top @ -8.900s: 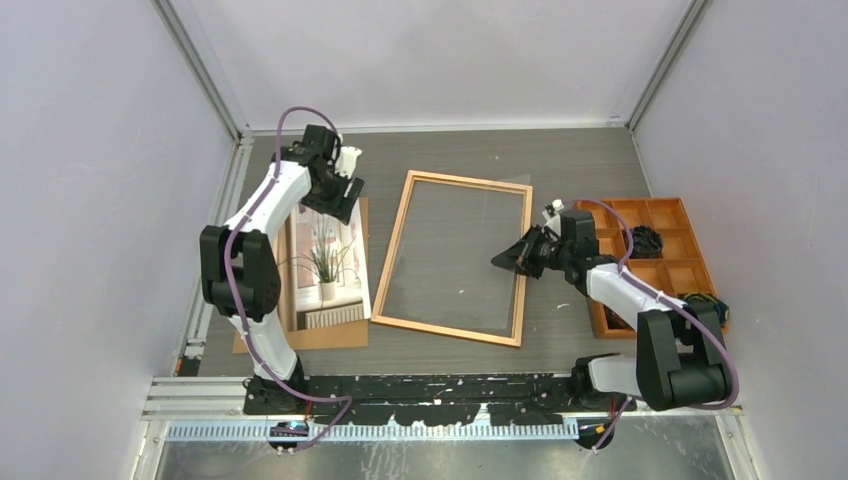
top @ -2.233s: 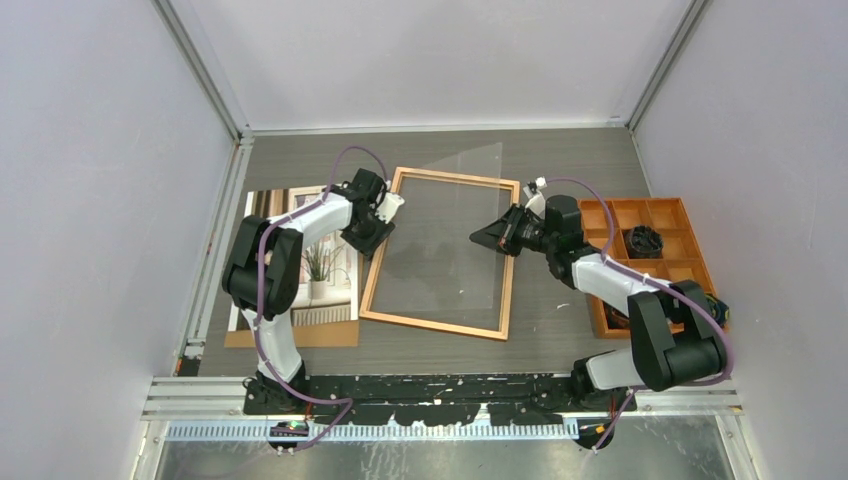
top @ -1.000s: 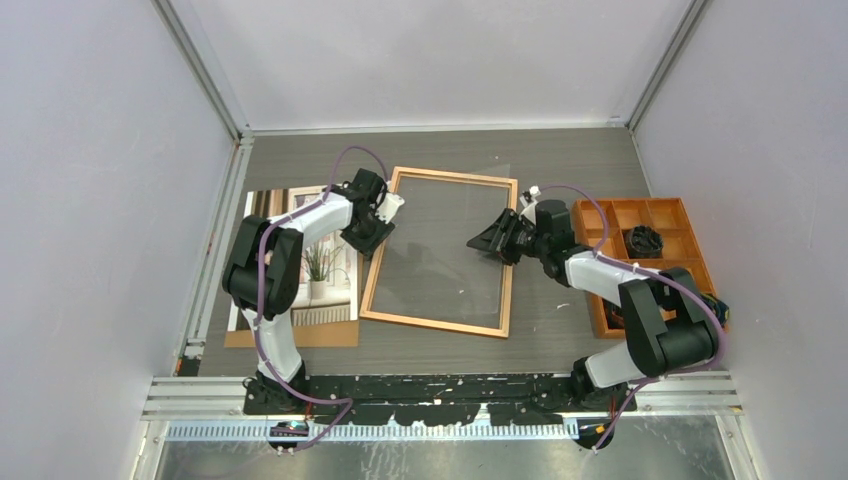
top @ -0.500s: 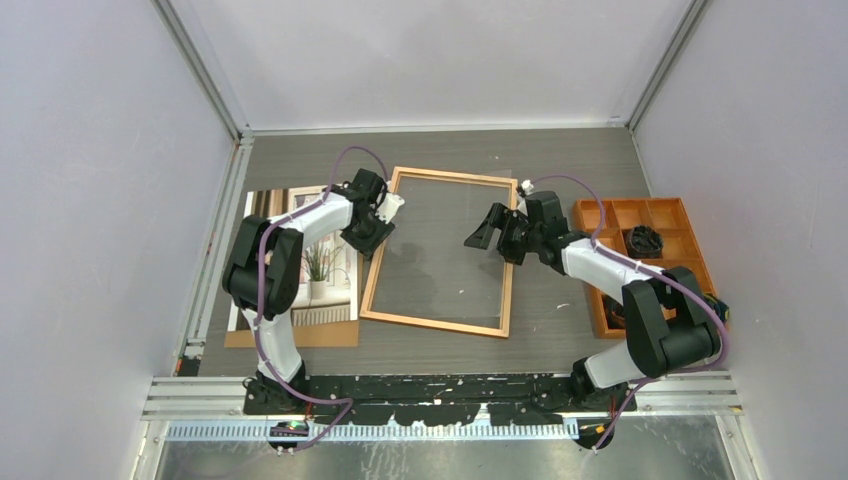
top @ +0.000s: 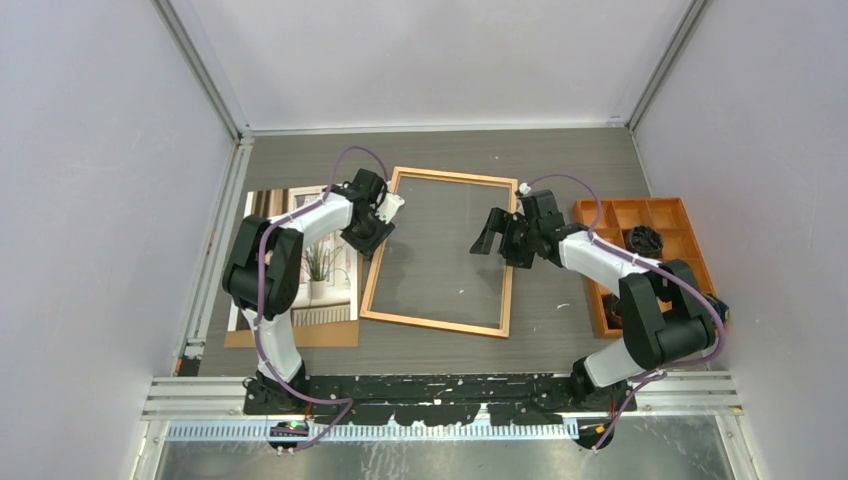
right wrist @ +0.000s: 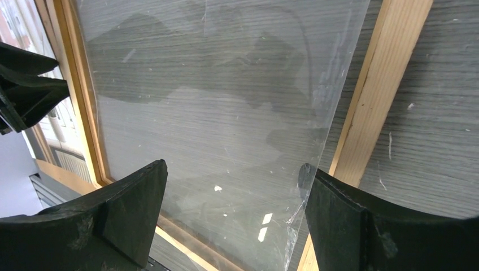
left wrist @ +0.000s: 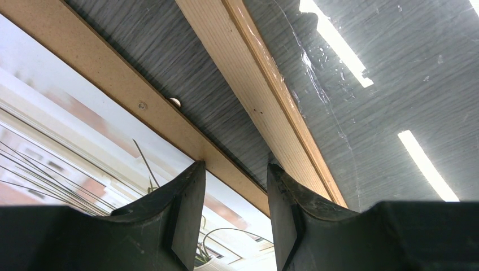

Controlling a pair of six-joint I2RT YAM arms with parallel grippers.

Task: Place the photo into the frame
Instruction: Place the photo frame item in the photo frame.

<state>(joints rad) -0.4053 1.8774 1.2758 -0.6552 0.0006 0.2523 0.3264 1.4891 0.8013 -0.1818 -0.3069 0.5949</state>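
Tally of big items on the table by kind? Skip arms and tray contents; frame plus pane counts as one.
Frame: 1
Photo: 1
Backing board: 1
Compartment tray: 1
Total: 4

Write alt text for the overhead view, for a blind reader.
A wooden picture frame with a clear pane lies flat on a dark table. The robot's left pincer sits at its left border, and the right pincer is open above its right side. The photo lies on a brown board at left; an orange tray sits at right.
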